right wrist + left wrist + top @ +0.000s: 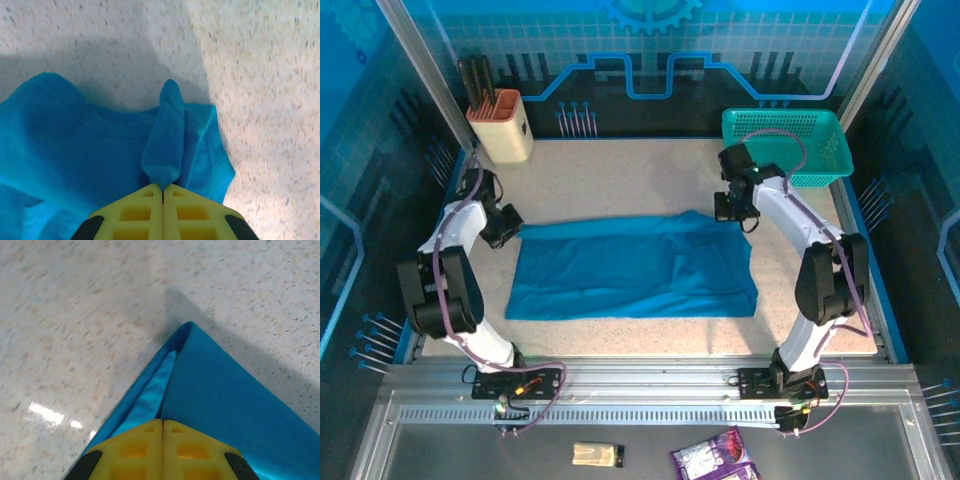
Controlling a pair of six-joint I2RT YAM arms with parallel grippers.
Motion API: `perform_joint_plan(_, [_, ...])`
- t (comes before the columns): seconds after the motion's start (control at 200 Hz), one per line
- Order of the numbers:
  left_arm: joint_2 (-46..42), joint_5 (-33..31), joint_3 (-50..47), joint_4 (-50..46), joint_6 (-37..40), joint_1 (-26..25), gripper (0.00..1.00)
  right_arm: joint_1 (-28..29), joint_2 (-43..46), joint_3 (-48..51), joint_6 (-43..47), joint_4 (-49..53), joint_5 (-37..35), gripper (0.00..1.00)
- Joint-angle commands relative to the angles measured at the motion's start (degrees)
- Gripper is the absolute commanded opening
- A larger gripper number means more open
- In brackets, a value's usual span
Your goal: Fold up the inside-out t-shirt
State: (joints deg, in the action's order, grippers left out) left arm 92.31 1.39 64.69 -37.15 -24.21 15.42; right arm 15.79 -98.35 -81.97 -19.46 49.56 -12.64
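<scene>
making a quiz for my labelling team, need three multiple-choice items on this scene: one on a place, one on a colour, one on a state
1. Where does the teal plastic mesh basket stand?
A. far right corner of the speckled beige table
B. far left corner
C. near edge, between the arm bases

2. What colour is the soft short-sleeved cloth t-shirt?
A. red
B. blue-teal
C. white

3. How do the jaws of the right gripper stand?
A. wide open above the table
B. shut on a fold of the t-shirt
C. shut on the basket rim

Key:
1 A, it sits beyond the right arm.
2 B, the cloth looks blue-teal in every view.
3 B, the right wrist view shows them closed with cloth pinched between.
</scene>
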Motion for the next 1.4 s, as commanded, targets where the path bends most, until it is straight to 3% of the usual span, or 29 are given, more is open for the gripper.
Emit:
perform_joint_plan(0.0, [-4.9,1.9,-4.4,1.9,-3.3,2.6,0.00,0.0,5.6,4.7,-2.4,-0.7,0.9,0.00])
perform_joint_plan(0.475, [-11.3,7.5,-18.2,6.7,-7.8,4.4,0.00,0.4,16.0,21.9,-7.5,-3.3,4.3,0.00])
perform_joint_plan(0.54, [-11.6,6.7,-18.9,5.8,-8.3,4.5,0.04,0.4,16.5,23.2,-8.0,-2.9,4.2,0.09])
perform_joint_plan(0.6, [-12.9,6.3,-19.7,5.7,-8.4,4.5,0.14,0.6,17.3,24.3,-8.8,-2.5,4.1,0.28])
perform_joint_plan(0.65, [-14.3,6.1,-20.2,5.8,-8.5,4.5,0.19,0.8,18.3,24.7,-9.2,-2.3,4.4,0.36])
perform_joint_plan(0.831, [-18.4,7.7,-18.9,4.4,-7.2,4.0,0.24,1.9,19.8,23.0,-9.5,-2.4,5.9,0.44])
perform_joint_plan(0.951, [-18.1,9.2,-16.4,2.7,-5.4,1.4,0.25,2.8,17.4,20.6,-8.2,-3.9,10.2,0.45])
perform_joint_plan(1.186, [-9.7,12.1,-13.1,1.8,-4.7,-9.4,0.24,4.2,4.8,12.5,-5.1,-4.9,17.9,0.47])
perform_joint_plan(1.396, [-5.5,15.4,-15.2,3.8,-5.4,-11.1,0.23,5.7,-6.3,4.7,-2.7,-5.3,22.2,0.51])
